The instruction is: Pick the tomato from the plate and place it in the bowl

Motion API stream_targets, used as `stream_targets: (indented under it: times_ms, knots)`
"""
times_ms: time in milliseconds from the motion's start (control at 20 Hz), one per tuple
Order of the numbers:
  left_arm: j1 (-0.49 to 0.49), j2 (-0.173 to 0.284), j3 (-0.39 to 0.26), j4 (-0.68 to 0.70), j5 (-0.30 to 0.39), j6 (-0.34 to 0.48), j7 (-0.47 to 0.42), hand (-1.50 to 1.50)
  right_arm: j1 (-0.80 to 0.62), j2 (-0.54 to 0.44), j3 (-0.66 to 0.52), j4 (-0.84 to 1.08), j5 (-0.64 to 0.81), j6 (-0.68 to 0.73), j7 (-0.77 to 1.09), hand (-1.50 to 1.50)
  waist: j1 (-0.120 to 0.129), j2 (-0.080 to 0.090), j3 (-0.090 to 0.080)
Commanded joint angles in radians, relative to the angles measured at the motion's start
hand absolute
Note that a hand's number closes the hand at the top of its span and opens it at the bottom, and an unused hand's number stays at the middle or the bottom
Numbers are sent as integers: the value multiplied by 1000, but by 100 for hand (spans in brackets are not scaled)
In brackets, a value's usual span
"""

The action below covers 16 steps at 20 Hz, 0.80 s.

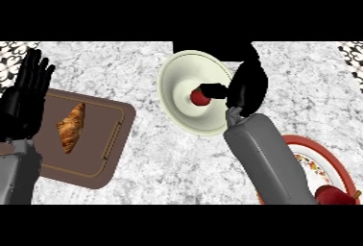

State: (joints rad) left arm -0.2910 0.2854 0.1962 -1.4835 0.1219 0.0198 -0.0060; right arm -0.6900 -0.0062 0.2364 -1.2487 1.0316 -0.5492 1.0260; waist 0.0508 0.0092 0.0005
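The red tomato (199, 98) lies in the middle of the cream bowl (177, 77) at the counter's upper centre. My right hand (248, 85) hovers over the bowl's right rim. Its thumb (211, 90) points left and overlaps the tomato's upper right edge, and no fingers curl round the tomato. The red-rimmed patterned plate (333, 161) sits at the lower right, partly hidden by my right forearm. My left hand (25, 91) rests open at the left edge, fingers up.
A brown cutting board (106, 139) with a croissant (71, 127) lies at the left, under my left hand. A dark red round thing (333, 195) sits at the plate's lower edge. A black shape (212, 48) stands behind the bowl.
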Motion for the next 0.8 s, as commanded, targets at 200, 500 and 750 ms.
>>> stream_targets:
  times_ms: [200, 500, 750]
  knots:
    - [19, 30, 36, 5, 12, -9, 7, 0, 128, 6, -18, -68, 166, -341, 157, -150, -53, -15, 0]
    - [87, 5, 37, -2, 2, -4, -43, 0, 392, 6, -24, -374, 179, -322, 90, -150, -79, -19, -1]
    - [110, 16, 40, -98, 18, -2, 23, 0, 656, -7, 0, -682, 163, -285, 21, -150, -70, -19, 0]
